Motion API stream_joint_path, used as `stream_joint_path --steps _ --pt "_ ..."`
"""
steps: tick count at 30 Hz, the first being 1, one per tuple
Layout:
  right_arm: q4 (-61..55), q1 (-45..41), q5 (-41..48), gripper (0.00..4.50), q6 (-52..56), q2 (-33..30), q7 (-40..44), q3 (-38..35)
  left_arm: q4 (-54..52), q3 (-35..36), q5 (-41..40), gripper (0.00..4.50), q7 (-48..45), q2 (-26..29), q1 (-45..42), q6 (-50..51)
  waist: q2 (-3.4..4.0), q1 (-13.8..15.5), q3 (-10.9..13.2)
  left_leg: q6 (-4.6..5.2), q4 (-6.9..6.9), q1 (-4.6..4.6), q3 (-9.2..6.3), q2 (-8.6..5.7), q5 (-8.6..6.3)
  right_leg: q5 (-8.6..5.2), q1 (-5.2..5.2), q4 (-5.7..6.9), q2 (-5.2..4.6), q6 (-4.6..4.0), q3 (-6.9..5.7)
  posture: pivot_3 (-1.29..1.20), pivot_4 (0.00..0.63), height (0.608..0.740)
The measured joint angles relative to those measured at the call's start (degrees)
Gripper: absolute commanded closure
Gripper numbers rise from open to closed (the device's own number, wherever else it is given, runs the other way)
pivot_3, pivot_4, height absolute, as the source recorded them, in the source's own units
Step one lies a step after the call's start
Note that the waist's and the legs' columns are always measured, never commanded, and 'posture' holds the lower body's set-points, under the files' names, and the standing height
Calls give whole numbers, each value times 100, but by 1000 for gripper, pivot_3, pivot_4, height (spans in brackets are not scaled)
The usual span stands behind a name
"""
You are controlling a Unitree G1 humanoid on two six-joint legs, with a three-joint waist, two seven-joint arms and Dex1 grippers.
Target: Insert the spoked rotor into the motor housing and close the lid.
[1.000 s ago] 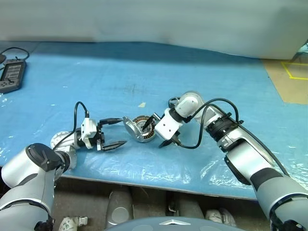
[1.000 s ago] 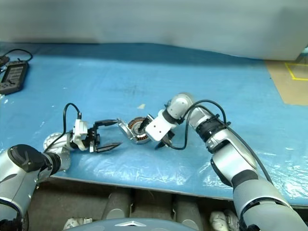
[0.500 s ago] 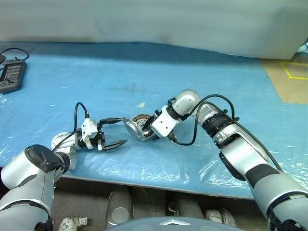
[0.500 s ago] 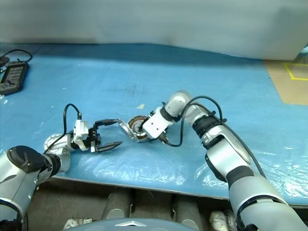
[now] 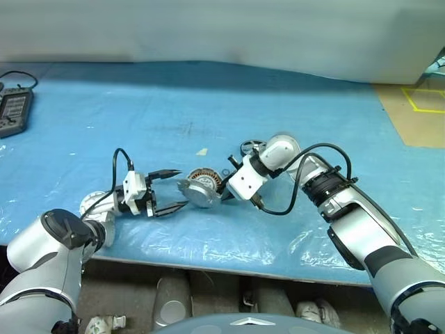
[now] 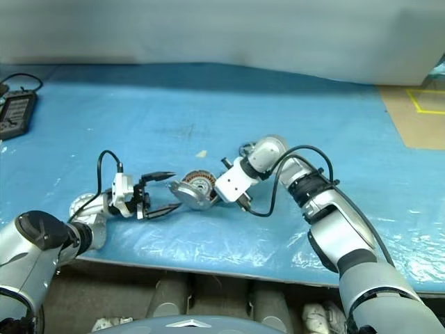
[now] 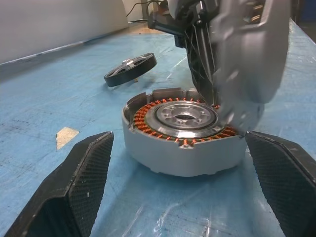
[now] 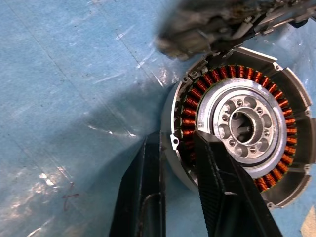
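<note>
The motor housing [image 5: 208,178], a silver cup with copper windings, lies on the blue sheet between my grippers. Its lid [image 5: 195,195], a grey disc, stands tilted up from the edge nearer me. One finger of my right gripper [image 8: 175,140] is outside the housing's wall and the other is inside over the windings, shut on the wall. My left gripper [image 5: 181,188] is level, close beside the lid, with its jaws wide apart and nothing between them. The spoked rotor [image 5: 252,147], dark-rimmed, lies tilted just behind my right wrist.
A small paper scrap [image 5: 201,151] lies behind the housing. A black handset [image 5: 14,111] with a cable sits at the far left. The table's front edge [image 5: 208,268] runs close below both arms. A brown floor patch with yellow tape [image 5: 417,104] is at the far right.
My right gripper's fingers have closed from wide open onto the housing's wall. The lid has swung round from the housing's left side to its front. My left gripper has stayed open in place.
</note>
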Motion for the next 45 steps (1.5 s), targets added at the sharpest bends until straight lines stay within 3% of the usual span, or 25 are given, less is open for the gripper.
stream_joint_path --steps 9,14,19,28,35,39,43,45 --pt "-296 122 153 3473 384 -122 -9 -19 0 -17 71 0 53 -17 0 4 0 1 0 5 0 -3 0 -1 3 0 0 -2 -1 0 0 0 150 740" --pt "-619 222 243 4471 712 -215 15 -65 0 -32 76 0 72 -19 -1 11 0 1 0 5 0 -2 -1 0 3 0 -1 -2 0 0 0 0 150 740" --pt "-1333 543 597 4471 1363 -568 108 -320 0 -57 75 0 127 -30 -18 13 0 26 0 6 0 -5 -2 -3 4 0 0 -6 -1 0 0 0 150 740" --pt "-3570 1437 1569 4471 3519 -1408 354 -862 0 -182 72 0 273 -199 -50 26 0 26 0 4 -6 2 -13 1 2 0 1 -6 4 2 0 0 150 740" --pt "-3456 1192 1346 4471 3463 -1229 44 -840 0 -185 55 0 171 -157 -82 133 0 5 0 -4 -4 2 -12 -2 -1 0 0 -6 3 2 4 0 150 740" --pt "-2305 550 508 3558 2223 -1182 -172 -485 0 -202 27 0 75 -3 -100 214 0 -14 0 -6 -4 2 -4 -2 -1 0 -3 -5 4 1 4 0 150 740" --pt "-1336 138 -143 2214 1134 -841 -576 -185 0 -227 -29 0 26 66 -117 266 1 -25 1 -7 -6 -6 0 -3 -1 0 -9 -5 4 1 4 0 150 740" --pt "-1046 -27 -291 2214 773 -787 -593 -69 0 -251 -38 0 15 71 -122 280 1 -24 1 -5 -6 -7 1 -4 -1 1 -9 -4 4 2 3 0 150 740"
